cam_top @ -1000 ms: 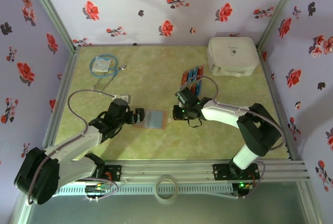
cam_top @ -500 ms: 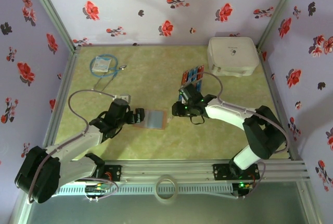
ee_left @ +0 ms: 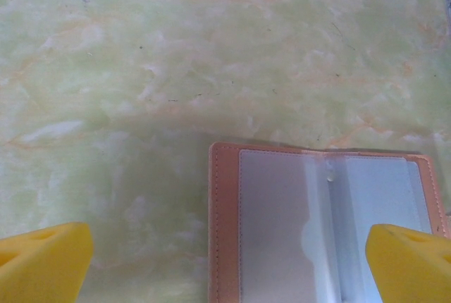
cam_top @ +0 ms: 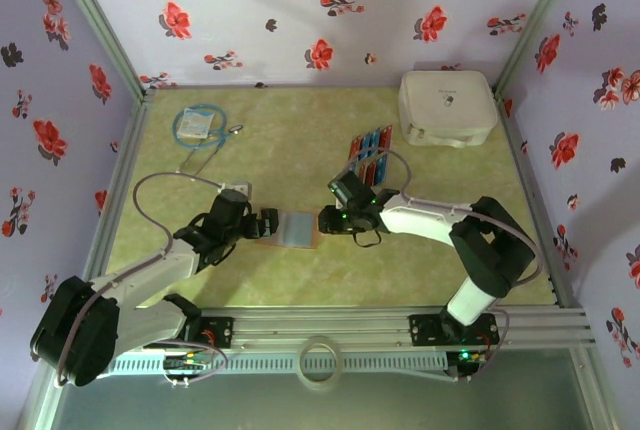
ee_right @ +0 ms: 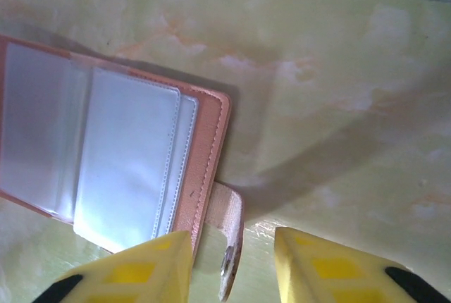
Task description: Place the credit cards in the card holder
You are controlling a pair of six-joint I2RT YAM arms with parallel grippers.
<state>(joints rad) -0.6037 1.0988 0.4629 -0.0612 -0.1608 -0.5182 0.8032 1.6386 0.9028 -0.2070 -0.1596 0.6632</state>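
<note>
1. Where the two arms work, the table is a pale green marbled sheet with orange veins. It is closed in by walls of lilac wallpaper printed with red and dark flowers, with metal posts at the corners.
2. At the far right of the table stands a white box. At the far left lies a coil of blue cable.
3. As for writing, the box lid carries a small dark mark that is too small to read. No lettering can be made out on the cards or the wallet.
4. Near the middle of the table, between the two grippers, the card holder lies flat and open with its clear pockets facing up. Its long axis runs left to right, slightly tilted. Its clasp tab sticks out from the right end.
5. Red and blue credit cards lie in a short row between the right arm and the white box, apart from the card holder. The row slants from near left to far right.
6. At the holder's left end, the left gripper has its yellow fingers spread wide and clamps nothing.
7. At the holder's right end, the right gripper has its fingers partly apart. The clasp tab lies loose in the gap and is not pinched.
</note>
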